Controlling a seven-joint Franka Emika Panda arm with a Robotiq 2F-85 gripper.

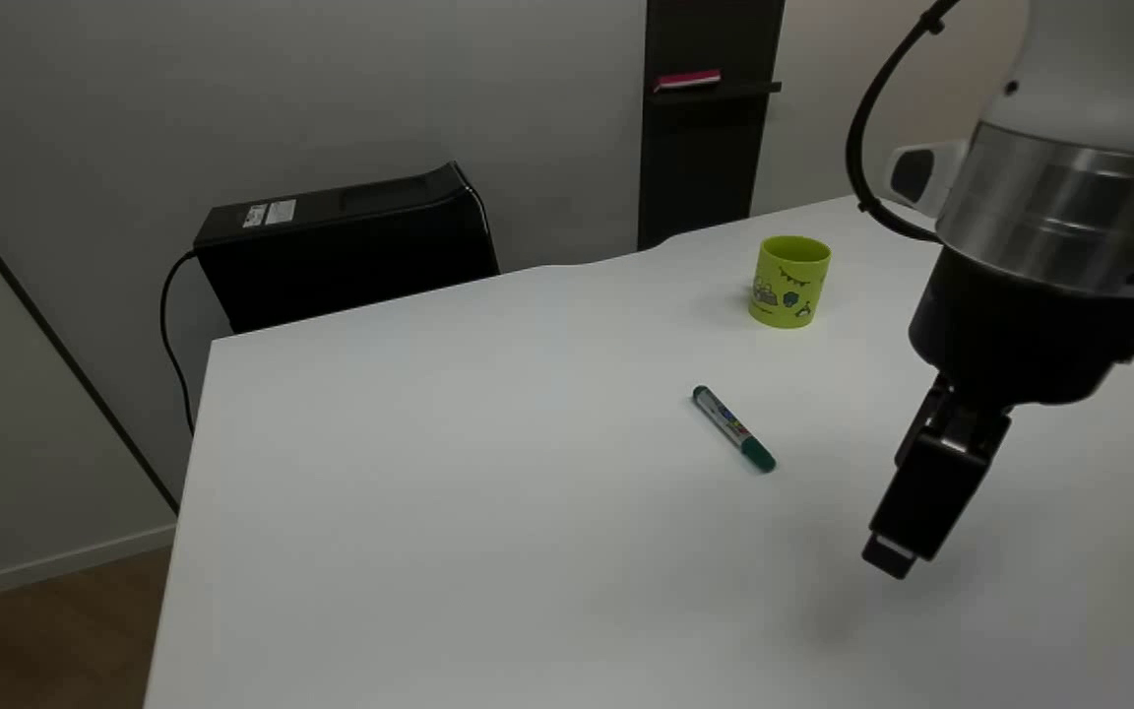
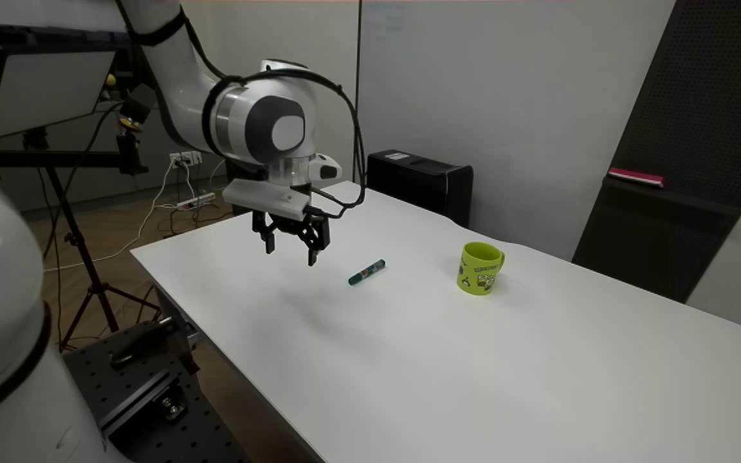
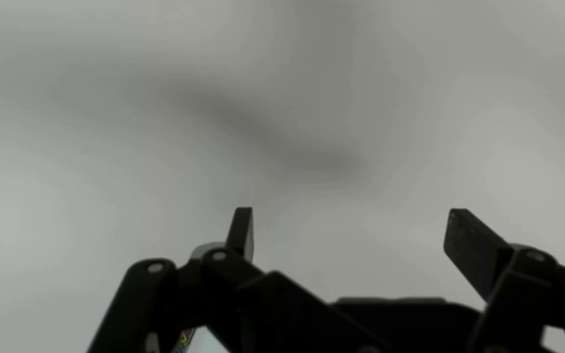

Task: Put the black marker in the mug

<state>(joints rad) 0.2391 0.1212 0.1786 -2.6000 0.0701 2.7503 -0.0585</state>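
Note:
The black marker is a slim pen with a printed barrel and dark green ends. It lies flat on the white table in both exterior views. In the wrist view only a sliver of its coloured print shows behind the gripper's linkage. The yellow-green mug stands upright, apart from the marker; it also shows in an exterior view with its handle. My gripper is above the table, beside the marker and apart from it. Its fingers are wide apart with nothing between them in the wrist view.
The white table carries the marker and mug. A black box-shaped device stands behind its far edge, also seen in an exterior view. A grey wall and dark panel are behind. A tripod stands off the table.

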